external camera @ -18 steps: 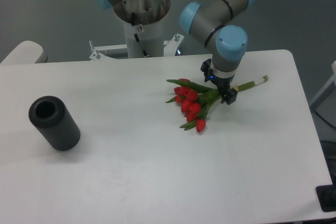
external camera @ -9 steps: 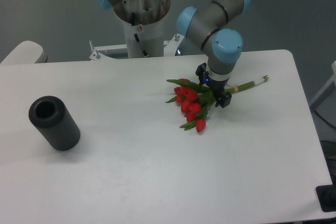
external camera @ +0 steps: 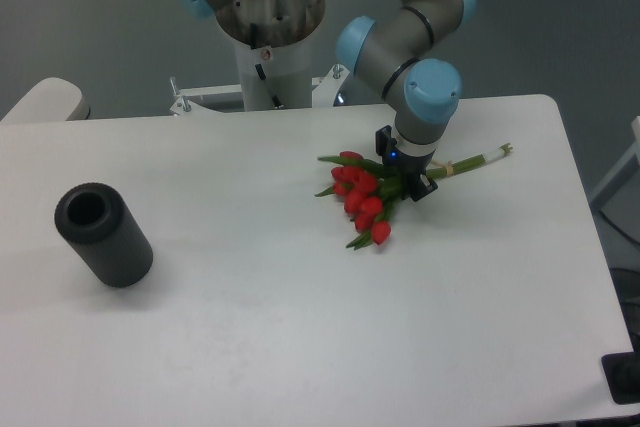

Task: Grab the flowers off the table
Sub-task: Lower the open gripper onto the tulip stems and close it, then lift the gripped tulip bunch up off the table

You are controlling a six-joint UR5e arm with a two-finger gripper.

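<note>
Arm bent down steeply from above, wrist pointing at the desk [external camera: 250, 297]. Claw [external camera: 408, 179] closing on the flowers [external camera: 365, 197] at the stems just behind the blooms. Flowers lie well right of the black cylinder [external camera: 103, 234], stem ends pointing away from it.

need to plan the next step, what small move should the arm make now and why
Probably close the fingers on the stems: the gripper sits low over the flowers, where leaves meet stems, and the bunch looks to be lying on the table. Whether they are already shut is unclear.

End effector [external camera: 409, 180] fingertips hidden among flowers [external camera: 365, 197]; grip unclear. Arm upper links cut off at top edge.
</note>
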